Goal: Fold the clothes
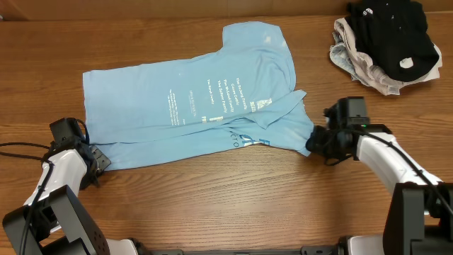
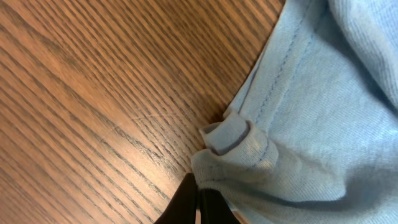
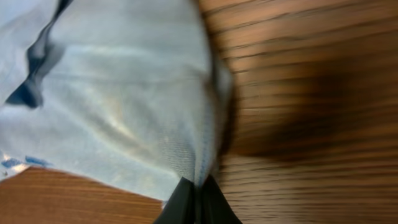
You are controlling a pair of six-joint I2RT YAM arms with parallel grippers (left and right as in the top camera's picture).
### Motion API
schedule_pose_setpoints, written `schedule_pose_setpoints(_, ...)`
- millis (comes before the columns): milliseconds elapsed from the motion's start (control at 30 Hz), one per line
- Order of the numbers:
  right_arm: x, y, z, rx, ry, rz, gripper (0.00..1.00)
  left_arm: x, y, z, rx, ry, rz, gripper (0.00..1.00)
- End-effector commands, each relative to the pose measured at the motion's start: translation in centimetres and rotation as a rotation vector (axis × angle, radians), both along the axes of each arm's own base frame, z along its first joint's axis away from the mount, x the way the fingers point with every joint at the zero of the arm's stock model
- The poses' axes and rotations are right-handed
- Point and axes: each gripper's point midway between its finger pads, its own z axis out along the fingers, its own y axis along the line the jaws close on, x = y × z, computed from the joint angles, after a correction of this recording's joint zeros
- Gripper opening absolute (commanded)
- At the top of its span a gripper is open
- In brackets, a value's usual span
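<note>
Here, the left gripper [image 2: 198, 198] has its two dark fingers pressed together on a bunched bit of hem at a corner of the light sky-blue T-shirt [image 1: 191, 106], and the fabric puckers into a small loop just beyond the tips. Likewise, the right gripper [image 3: 198, 190] pinches a gathered fold of the same shirt. Its fingers meet with cloth caught between them, and a dark shadow falls on the wood beside it. Seen from overhead, the left grip sits at the shirt's near-left corner, on the bottom hem. The right grip sits at the near-right edge, where a sleeve and the shoulder area are crumpled and partly folded over. The shirt lies spread across the middle of the wooden table [image 1: 212, 219], hem to the left and collar end to the right. White lines of print show on its upper surface, and one sleeve points toward the far side. Well apart, in the far-right corner, a black garment [image 1: 393, 28] with a white tag lies heaped on a beige-and-white cloth [image 1: 354, 60].
</note>
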Motion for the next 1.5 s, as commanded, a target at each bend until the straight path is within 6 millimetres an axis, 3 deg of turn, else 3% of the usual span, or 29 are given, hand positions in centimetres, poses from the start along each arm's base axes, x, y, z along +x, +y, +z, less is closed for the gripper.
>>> schedule_pose_setpoints(0, 0.6, -2.7, 1.0, 0.005, 0.013, -0.108, 0.04, 0.4, 1.1, 0.9, 0.047, 0.014, -0.022, 0.04)
schedule_pose_setpoints(133, 0.5, -4.4, 3.2, 0.037, 0.049, -0.143, 0.04, 1.0, 0.9, 1.7, 0.022, 0.006, -0.032, 0.04)
schedule_pose_setpoints(233, 0.1, -5.4, 6.0, 0.078, 0.087, -0.165, 0.04, 1.8, -1.7, 2.2, -0.129, -0.016, -0.071, 0.04)
schedule_pose_setpoints(300, -0.5, -5.8, 6.7, 0.077, 0.112, -0.180, 0.04, 1.9, -3.0, 2.4, -0.192, -0.017, -0.091, 0.04)
schedule_pose_setpoints(400, -2.0, -6.7, 6.7, 0.052, 0.180, -0.208, 0.04, 1.3, -4.7, 2.2, -0.260, 0.007, -0.120, 0.04)
schedule_pose_setpoints(567, -4.3, -7.7, 6.5, 0.045, 0.274, -0.256, 0.04, -0.4, -5.9, 2.1, -0.294, 0.090, -0.169, 0.04)
schedule_pose_setpoints(733, -5.8, -9.1, 6.4, 0.023, 0.328, -0.304, 0.04, -2.3, -5.1, 2.1, -0.248, 0.182, -0.158, 0.04)
schedule_pose_setpoints(900, -7.4, -10.4, 6.2, -0.047, 0.390, -0.325, 0.04, -2.6, -4.6, 2.2, -0.220, 0.200, -0.154, 0.04)
schedule_pose_setpoints(1067, -7.5, -10.9, 6.1, -0.072, 0.390, -0.335, 0.16, -2.6, -4.0, 2.2, -0.189, 0.204, -0.152, 0.25)
schedule_pose_setpoints(1167, -7.3, -11.0, 6.1, -0.076, 0.384, -0.336, 0.51, -2.5, -3.5, 2.3, -0.159, 0.208, -0.149, 0.51)
schedule_pose_setpoints(1233, -7.3, -11.0, 6.1, -0.077, 0.384, -0.336, 0.62, -2.5, -3.4, 2.3, -0.154, 0.206, -0.148, 0.68)
schedule_pose_setpoints(1300, -7.2, -11.1, 6.1, -0.077, 0.379, -0.337, 0.63, -2.4, -3.3, 2.3, -0.151, 0.204, -0.149, 0.84)
schedule_pose_setpoints(1467, -5.6, -11.2, 7.1, -0.065, 0.318, -0.328, 0.63, -1.7, -3.1, 3.1, -0.148, 0.186, -0.149, 0.98)
